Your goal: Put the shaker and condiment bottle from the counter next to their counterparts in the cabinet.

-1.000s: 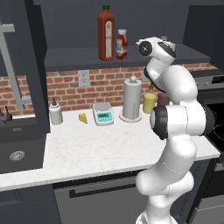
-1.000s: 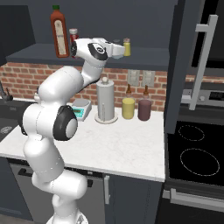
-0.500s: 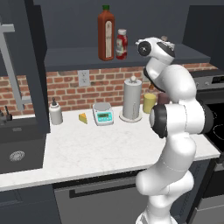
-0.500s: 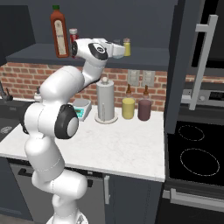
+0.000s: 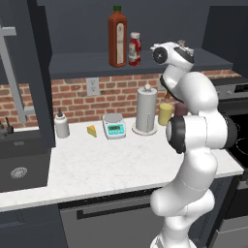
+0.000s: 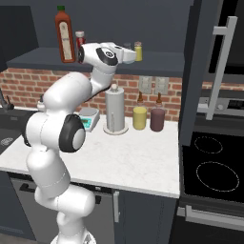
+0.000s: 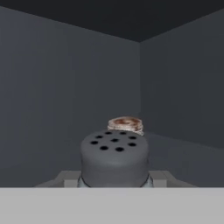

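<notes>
My gripper [image 6: 127, 55] reaches onto the cabinet's shelf [image 6: 162, 59], shut on the shaker [image 7: 114, 162]. The shaker's grey holed cap stands between my fingertips [image 7: 65, 177] in the hand view. Just behind it, close by, stands the small yellow shaker [image 6: 138, 51], whose top [image 7: 126, 124] peeks over the cap. Further left on the shelf, the small red condiment bottle [image 5: 134, 48] stands right beside the tall red bottle [image 5: 117, 38] with a green cap. The white marbled counter [image 5: 111, 160] lies below.
On the counter stand a paper towel roll [image 5: 146, 109], a small scale [image 5: 115, 126], a cheese wedge [image 5: 91, 130], a soap dispenser [image 5: 61, 124], a yellow jar [image 6: 139, 116] and a purple jar [image 6: 157, 118]. The sink [image 5: 19, 167] is at the left, the stove [image 6: 214, 167] at the right.
</notes>
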Controlling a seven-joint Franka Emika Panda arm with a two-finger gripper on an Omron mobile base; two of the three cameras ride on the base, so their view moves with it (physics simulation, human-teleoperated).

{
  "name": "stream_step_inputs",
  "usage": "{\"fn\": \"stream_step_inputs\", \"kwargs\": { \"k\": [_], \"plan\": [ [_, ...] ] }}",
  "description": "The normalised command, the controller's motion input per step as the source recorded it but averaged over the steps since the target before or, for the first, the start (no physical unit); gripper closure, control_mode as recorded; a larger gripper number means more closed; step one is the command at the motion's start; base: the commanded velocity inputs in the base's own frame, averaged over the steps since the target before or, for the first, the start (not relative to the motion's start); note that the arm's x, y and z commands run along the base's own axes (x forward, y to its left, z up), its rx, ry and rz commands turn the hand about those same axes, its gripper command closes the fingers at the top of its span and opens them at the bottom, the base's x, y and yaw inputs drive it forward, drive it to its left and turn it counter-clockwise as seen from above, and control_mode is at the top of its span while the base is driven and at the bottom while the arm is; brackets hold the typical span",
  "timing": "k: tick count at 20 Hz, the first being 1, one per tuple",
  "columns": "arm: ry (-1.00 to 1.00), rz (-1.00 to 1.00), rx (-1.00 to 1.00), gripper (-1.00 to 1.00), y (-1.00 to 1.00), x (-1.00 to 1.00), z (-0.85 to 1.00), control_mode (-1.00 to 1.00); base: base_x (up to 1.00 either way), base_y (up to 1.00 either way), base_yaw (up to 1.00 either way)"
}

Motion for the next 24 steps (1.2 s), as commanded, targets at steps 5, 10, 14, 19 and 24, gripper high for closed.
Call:
{"fn": "stream_step_inputs", "kwargs": {
  "k": [5,10,14,19,24],
  "plan": [
    [-0.05,0.0,0.0,-1.0,0.0,-0.02,-0.07,-1.0,0.0,0.0,0.0],
    [-0.07,0.0,0.02,-1.0,0.0,-0.31,0.0,-1.0,0.0,0.0,0.0],
    [-0.08,0.0,0.03,-1.0,0.0,-0.63,0.0,-1.0,0.0,0.0,0.0],
    [-0.1,0.0,0.01,-1.0,0.23,-0.88,0.08,-1.0,0.0,0.0,0.0],
    [-0.15,0.0,0.0,-1.0,0.49,-0.96,0.08,-1.0,0.0,0.0,0.0]
  ]
}}
